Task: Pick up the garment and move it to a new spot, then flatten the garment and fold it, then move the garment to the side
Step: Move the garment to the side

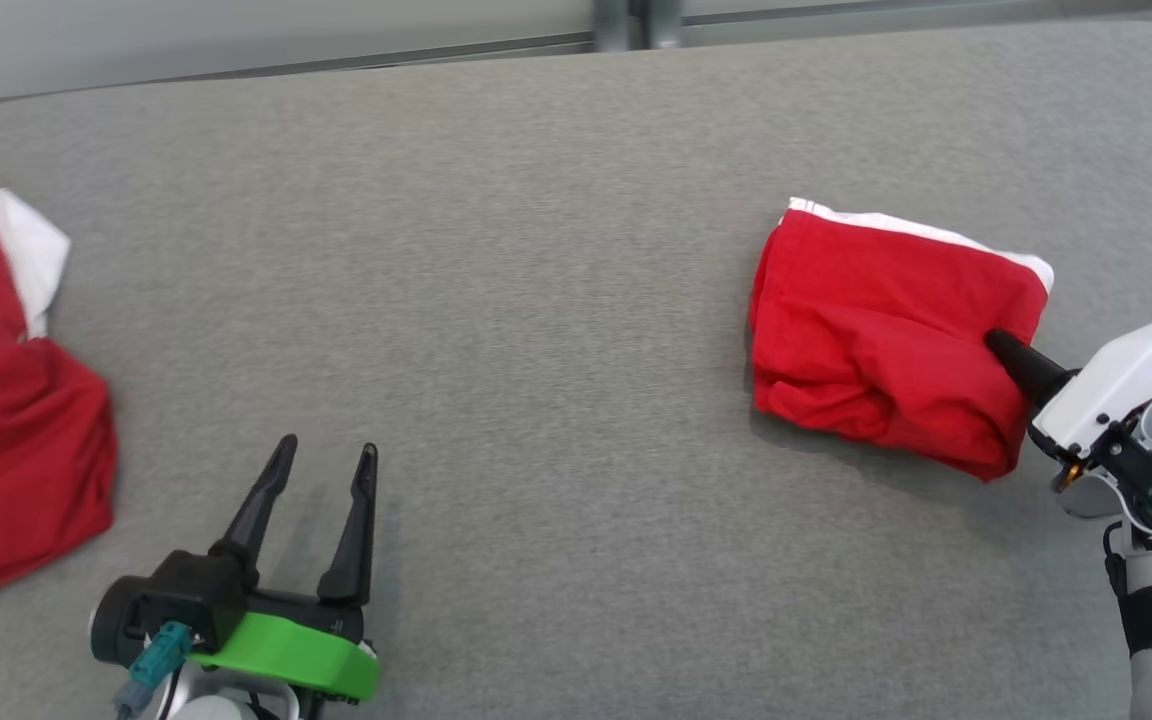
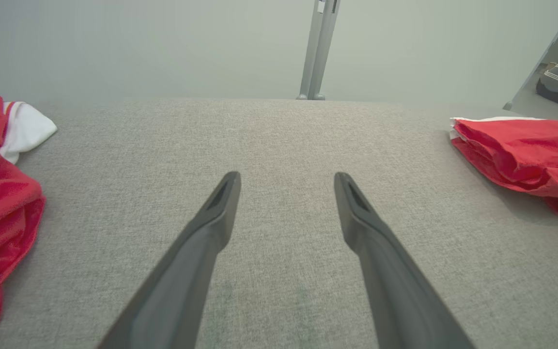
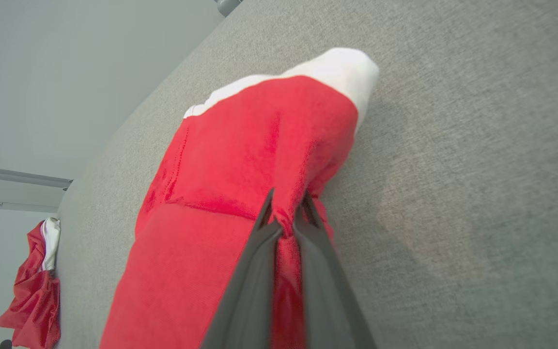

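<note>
Garment (image 1: pixel 886 330), red, folded — right hand (image 3: pixel 286 208) pinching its edge, left hand (image 1: pixel 327 447) spread wide, perhaps hovering.

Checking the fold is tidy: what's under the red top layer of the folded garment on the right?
A white layer pokes out at the far edge of the folded garment; bunched red folds show along its near edge. It lies on the grey table. Deeper layers are covered.

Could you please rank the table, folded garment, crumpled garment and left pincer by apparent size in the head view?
1. Table.
2. Folded garment and crumpled garment: about alike, so unranked; the crumpled one is cut off by the frame's edge.
3. Left pincer, smallest.
</note>
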### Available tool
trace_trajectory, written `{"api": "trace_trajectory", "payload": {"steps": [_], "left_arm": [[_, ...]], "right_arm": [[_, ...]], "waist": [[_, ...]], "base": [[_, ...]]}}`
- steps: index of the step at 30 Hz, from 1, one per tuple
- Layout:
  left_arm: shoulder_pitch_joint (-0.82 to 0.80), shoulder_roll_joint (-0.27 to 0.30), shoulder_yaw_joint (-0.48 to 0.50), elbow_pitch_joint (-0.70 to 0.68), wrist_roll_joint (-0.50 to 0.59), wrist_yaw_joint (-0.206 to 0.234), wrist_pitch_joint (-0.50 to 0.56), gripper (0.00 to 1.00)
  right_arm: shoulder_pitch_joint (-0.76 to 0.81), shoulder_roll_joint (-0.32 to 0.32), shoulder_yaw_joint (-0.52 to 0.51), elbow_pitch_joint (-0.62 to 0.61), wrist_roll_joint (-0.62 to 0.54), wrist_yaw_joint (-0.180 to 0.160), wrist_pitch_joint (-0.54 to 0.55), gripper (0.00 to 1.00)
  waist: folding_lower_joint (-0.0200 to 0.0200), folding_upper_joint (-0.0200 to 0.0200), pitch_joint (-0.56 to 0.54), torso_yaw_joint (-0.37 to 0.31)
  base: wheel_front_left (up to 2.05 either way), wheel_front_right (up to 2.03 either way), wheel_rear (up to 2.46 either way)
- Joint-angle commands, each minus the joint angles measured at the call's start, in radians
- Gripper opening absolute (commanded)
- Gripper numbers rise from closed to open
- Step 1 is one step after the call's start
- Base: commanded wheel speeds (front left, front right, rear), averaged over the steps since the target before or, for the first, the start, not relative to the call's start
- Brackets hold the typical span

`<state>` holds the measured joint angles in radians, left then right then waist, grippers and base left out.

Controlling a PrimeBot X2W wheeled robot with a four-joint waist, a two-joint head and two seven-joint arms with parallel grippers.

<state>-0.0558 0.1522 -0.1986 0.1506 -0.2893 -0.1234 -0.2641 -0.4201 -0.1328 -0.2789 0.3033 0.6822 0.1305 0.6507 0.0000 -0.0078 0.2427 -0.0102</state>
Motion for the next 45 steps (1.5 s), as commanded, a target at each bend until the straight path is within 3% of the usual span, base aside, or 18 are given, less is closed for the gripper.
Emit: {"api": "trace_trajectory", "payload": {"steps": [1,6,11,29,38,39,40,41,45], "left_arm": [[-0.006,0.015,0.000,-0.010,0.009,-0.004,0.000,1.00],[-0.041,0.040,-0.008,-0.044,0.022,-0.005,0.000,1.00],[-0.067,0.056,-0.010,-0.065,0.027,-0.003,0.003,1.00],[-0.097,0.099,-0.015,-0.120,0.027,0.013,0.048,1.00],[-0.080,0.101,-0.018,-0.124,0.019,0.022,0.043,1.00],[-0.082,0.100,-0.019,-0.124,0.018,0.024,0.043,1.00],[-0.083,0.098,-0.021,-0.124,0.018,0.026,0.044,1.00],[-0.085,0.096,-0.021,-0.124,0.016,0.027,0.044,1.00],[-0.081,0.095,-0.023,-0.123,0.013,0.030,0.042,1.00]], "right_arm": [[0.017,-0.009,0.000,0.003,-0.006,0.000,-0.013,0.00],[0.037,-0.039,0.004,0.012,-0.018,0.000,-0.050,0.00],[0.004,-0.090,-0.020,0.029,-0.059,0.000,-0.081,0.00],[-0.251,-0.466,0.091,0.148,-0.366,0.000,-0.052,0.00],[-0.287,-0.566,0.136,0.220,-0.429,0.000,-0.101,0.00],[-0.285,-0.577,0.143,0.231,-0.444,0.000,-0.115,0.17],[-0.282,-0.583,0.150,0.241,-0.457,0.000,-0.128,0.46],[-0.283,-0.587,0.151,0.255,-0.471,0.000,-0.141,1.00],[-0.295,-0.591,0.162,0.292,-0.510,0.000,-0.198,1.00]], "waist": [[0.0000,0.0078,0.026,-0.094],[0.0000,0.0078,0.063,-0.168],[0.0000,0.0078,0.105,-0.186],[0.0000,0.0078,0.254,-0.057],[0.0000,0.0078,0.255,-0.040],[0.0000,0.0078,0.254,-0.040],[0.0000,0.0078,0.252,-0.041],[0.0000,0.0078,0.249,-0.043],[0.0000,0.0078,0.233,-0.059]], "base": [[0.00,0.00,0.00],[0.00,0.00,0.00],[0.00,0.00,0.00],[0.00,0.00,0.00],[0.00,0.00,0.00],[0.00,0.00,0.00],[0.00,0.00,0.00],[0.00,0.00,0.00],[0.00,0.00,0.00]]}}
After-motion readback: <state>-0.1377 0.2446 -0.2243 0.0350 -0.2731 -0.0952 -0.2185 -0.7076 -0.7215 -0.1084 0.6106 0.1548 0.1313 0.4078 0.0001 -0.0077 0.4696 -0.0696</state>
